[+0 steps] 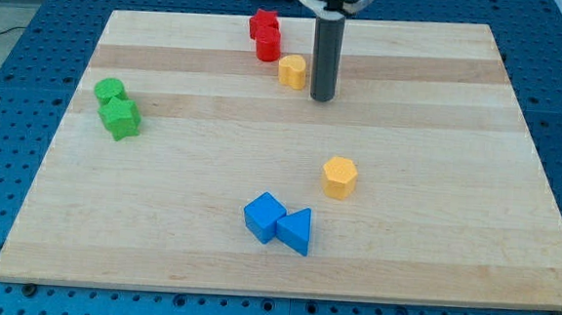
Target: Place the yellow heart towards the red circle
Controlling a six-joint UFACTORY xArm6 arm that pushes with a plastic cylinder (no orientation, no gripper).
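Note:
The yellow heart (pixel 292 70) lies near the view's top, just below and right of the red circle (pixel 267 48). A small gap shows between them. A red star-like block (pixel 263 24) sits right above the red circle, touching it. My tip (pixel 322 97) rests on the board just to the right of the yellow heart, slightly below it, a small gap apart.
A yellow hexagon (pixel 339 177) lies right of centre. A blue cube (pixel 264 216) and a blue triangle (pixel 295 230) touch near the view's bottom. Two green blocks (pixel 110 91) (pixel 121 117) sit at the left. The wooden board (pixel 455 188) ends at blue pegboard.

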